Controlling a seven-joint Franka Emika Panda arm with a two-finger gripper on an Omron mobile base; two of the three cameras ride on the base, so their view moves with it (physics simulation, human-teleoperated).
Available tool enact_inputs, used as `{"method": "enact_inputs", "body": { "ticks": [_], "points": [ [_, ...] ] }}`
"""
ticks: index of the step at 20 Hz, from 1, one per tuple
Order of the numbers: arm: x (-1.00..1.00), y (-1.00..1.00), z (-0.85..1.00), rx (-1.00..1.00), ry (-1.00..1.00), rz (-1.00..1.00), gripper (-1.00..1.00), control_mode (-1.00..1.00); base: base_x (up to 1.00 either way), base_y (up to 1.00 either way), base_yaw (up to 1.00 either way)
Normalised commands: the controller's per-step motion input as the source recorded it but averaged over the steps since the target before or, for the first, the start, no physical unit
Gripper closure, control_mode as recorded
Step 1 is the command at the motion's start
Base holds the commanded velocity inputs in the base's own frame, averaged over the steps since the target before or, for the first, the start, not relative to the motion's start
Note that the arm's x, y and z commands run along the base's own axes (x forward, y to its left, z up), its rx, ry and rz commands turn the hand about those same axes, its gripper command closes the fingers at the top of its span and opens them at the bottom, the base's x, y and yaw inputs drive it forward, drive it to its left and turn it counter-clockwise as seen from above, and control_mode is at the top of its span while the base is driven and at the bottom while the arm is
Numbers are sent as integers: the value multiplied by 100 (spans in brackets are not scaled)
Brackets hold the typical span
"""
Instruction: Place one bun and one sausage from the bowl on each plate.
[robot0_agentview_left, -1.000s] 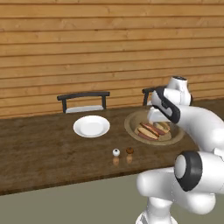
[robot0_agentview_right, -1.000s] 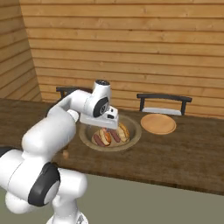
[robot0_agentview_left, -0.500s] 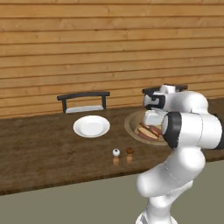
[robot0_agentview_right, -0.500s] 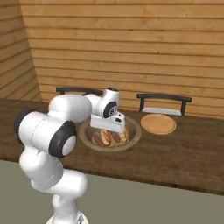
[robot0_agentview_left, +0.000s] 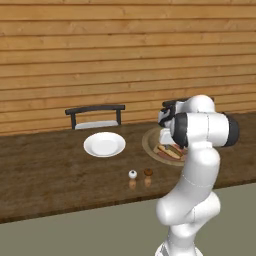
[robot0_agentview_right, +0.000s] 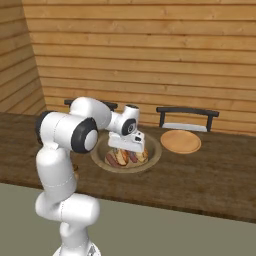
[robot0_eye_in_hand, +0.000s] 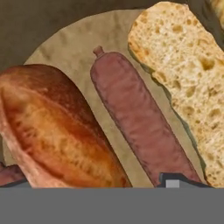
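Bun (robot0_eye_in_hand: 52, 131) crust glossy — split face porous; sausage (robot0_eye_in_hand: 140, 127) smooth; bowl (robot0_eye_in_hand: 65, 48) perhaps matt wood.

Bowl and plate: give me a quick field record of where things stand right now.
bowl: on the counter, holds buns and sausages
gripper: down in the bowl, over the food
hand view: sausage between two buns, crusty one and split-face one
fingers: closing or not, cannot tell
white plate: bare, left of bowl
shakers: two, near front edge
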Motion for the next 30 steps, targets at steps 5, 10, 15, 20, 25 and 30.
{"method": "enact_inputs", "body": {
  "ticks": [5, 10, 15, 20, 25, 30],
  "points": [
    [-10, 38, -83, -1, 0, 0, 100, -100, 0, 0, 0],
    [-30, 44, -19, 4, -2, 0, 100, -100, 0, 0, 0],
    [-24, 68, 60, 1, -12, 0, 100, -100, 0, 0, 0],
    [-58, 54, 100, 0, -30, 0, 100, -100, 0, 0, 0],
    [-40, 73, 89, 0, -63, -4, 100, -100, 0, 0, 0],
    [43, 100, 40, 0, -15, -15, 100, -100, 0, 0, 0]
  ]
}}
